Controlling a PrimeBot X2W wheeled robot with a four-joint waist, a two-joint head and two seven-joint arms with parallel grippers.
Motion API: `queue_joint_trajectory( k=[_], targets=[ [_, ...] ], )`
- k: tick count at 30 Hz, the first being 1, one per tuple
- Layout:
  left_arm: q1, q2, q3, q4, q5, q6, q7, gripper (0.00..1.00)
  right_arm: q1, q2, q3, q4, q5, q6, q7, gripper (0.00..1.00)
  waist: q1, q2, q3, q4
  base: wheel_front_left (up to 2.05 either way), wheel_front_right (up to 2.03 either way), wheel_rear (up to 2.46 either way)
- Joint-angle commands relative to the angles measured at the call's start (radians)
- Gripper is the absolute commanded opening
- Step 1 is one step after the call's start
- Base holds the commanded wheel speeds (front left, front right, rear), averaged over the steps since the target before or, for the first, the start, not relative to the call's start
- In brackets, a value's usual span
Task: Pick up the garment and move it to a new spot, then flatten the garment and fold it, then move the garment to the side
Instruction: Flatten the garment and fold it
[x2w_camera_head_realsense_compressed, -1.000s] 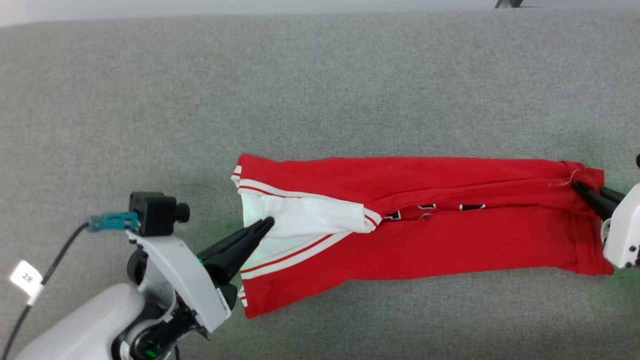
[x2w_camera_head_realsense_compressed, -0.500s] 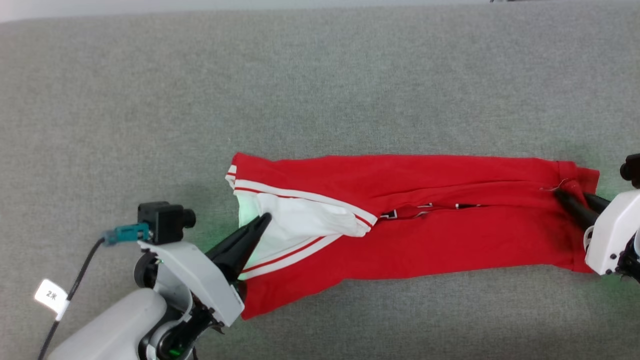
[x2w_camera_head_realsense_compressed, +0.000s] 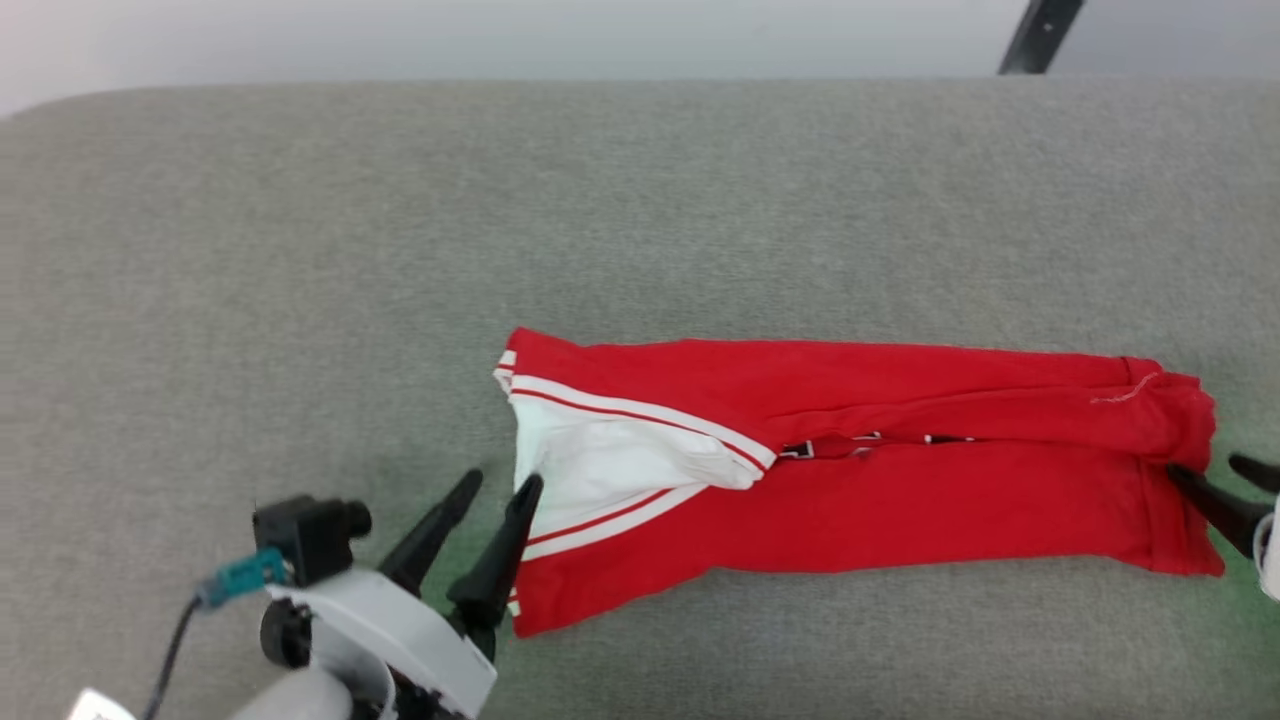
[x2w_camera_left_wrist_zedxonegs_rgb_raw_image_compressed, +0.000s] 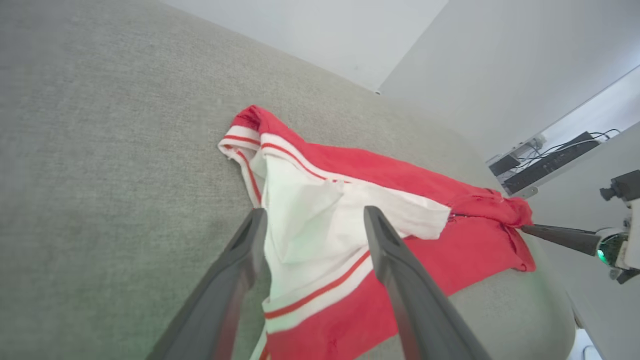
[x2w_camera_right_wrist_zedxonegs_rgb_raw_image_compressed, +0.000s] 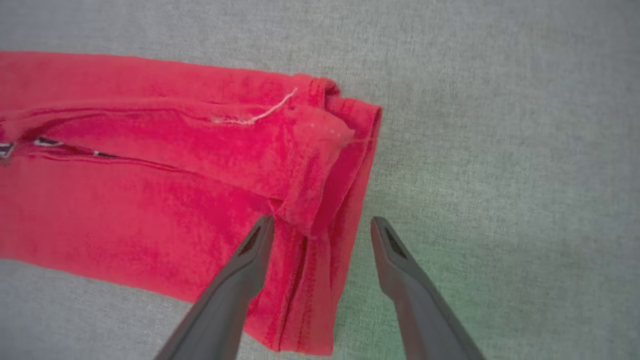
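Note:
The garment (x2w_camera_head_realsense_compressed: 900, 490) lies folded into a long red strip across the grey cushion, with its white sleeve and striped trim at the left end. My left gripper (x2w_camera_head_realsense_compressed: 500, 483) stands open at that end, its fingers on either side of the sleeve's edge and holding nothing. In the left wrist view the left gripper (x2w_camera_left_wrist_zedxonegs_rgb_raw_image_compressed: 314, 212) has white cloth of the garment (x2w_camera_left_wrist_zedxonegs_rgb_raw_image_compressed: 380, 175) showing between its spread fingers. My right gripper (x2w_camera_head_realsense_compressed: 1205, 467) is open at the hem end. In the right wrist view the right gripper (x2w_camera_right_wrist_zedxonegs_rgb_raw_image_compressed: 322, 220) straddles the hem edge of the garment (x2w_camera_right_wrist_zedxonegs_rgb_raw_image_compressed: 150, 175), apart from the cloth.
The grey upholstered surface (x2w_camera_head_realsense_compressed: 300, 250) stretches wide around the garment, with its rounded back edge near the top. A dark pole (x2w_camera_head_realsense_compressed: 1040, 35) leans beyond the far right. In the left wrist view, cables and equipment (x2w_camera_left_wrist_zedxonegs_rgb_raw_image_compressed: 545, 162) sit on the floor past the cushion.
Both grippers have opened and let go of the garment's ends, which now lie on the cushion. Both have drawn back a little. The head camera has shifted.

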Motion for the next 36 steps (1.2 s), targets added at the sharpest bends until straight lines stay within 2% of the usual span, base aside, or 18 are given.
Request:
queue_joint_trajectory(
  k=[1, 6, 13, 19, 28, 29, 31, 32, 36],
  targets=[
    [0.032, -0.008, 0.015, 0.0, 0.032, 0.016, -0.005, 1.0, 0.021, -0.007, -0.019, 0.0, 0.009, -0.001, 0.027, 1.0, 0.0, 0.0, -0.019, 0.028, 0.0, 0.0, 0.0],
    [0.12, -0.087, 0.121, 0.023, 0.178, 0.05, -0.004, 1.0, 0.057, -0.004, -0.091, 0.025, 0.012, -0.001, 0.101, 1.0, 0.0, 0.0, -0.03, 0.075, 0.0, 0.0, 0.0],
    [0.208, -0.203, 0.288, 0.025, 0.417, 0.04, -0.004, 1.0, 0.019, 0.041, -0.168, 0.112, -0.035, -0.001, 0.209, 1.0, 0.0, 0.0, -0.035, 0.124, 0.0, 0.0, 0.0],
    [0.245, -0.287, 0.395, 0.016, 0.607, 0.019, -0.004, 1.0, -0.036, 0.112, -0.219, 0.219, -0.113, -0.001, 0.291, 1.0, 0.0, 0.0, -0.038, 0.149, 0.0, 0.0, 0.0],
    [0.251, -0.389, 0.49, 0.047, 0.765, -0.041, -0.004, 1.0, -0.049, 0.192, -0.257, 0.323, -0.246, -0.002, 0.362, 1.0, 0.0, 0.0, -0.006, 0.166, 0.0, 0.0, 0.0],
    [0.25, -0.395, 0.498, 0.05, 0.783, -0.05, -0.004, 1.0, -0.045, 0.198, -0.259, 0.323, -0.253, -0.002, 0.363, 0.79, 0.0, 0.0, -0.002, 0.166, 0.0, 0.0, 0.0],
    [0.253, -0.417, 0.521, 0.061, 0.804, -0.067, -0.004, 1.0, -0.041, 0.211, -0.266, 0.318, -0.264, -0.002, 0.359, 0.18, 0.0, 0.0, 0.003, 0.164, 0.0, 0.0, 0.0],
    [0.255, -0.423, 0.53, 0.068, 0.816, -0.075, -0.004, 1.0, -0.038, 0.216, -0.268, 0.314, -0.267, -0.002, 0.36, 0.0, 0.0, 0.0, 0.004, 0.163, 0.0, 0.0, 0.0],
    [0.26, -0.454, 0.575, 0.09, 0.847, -0.1, -0.004, 1.0, -0.027, 0.224, -0.283, 0.297, -0.271, -0.002, 0.367, 0.0, 0.0, 0.0, 0.002, 0.157, 0.0, 0.0, 0.0]
  ],
)
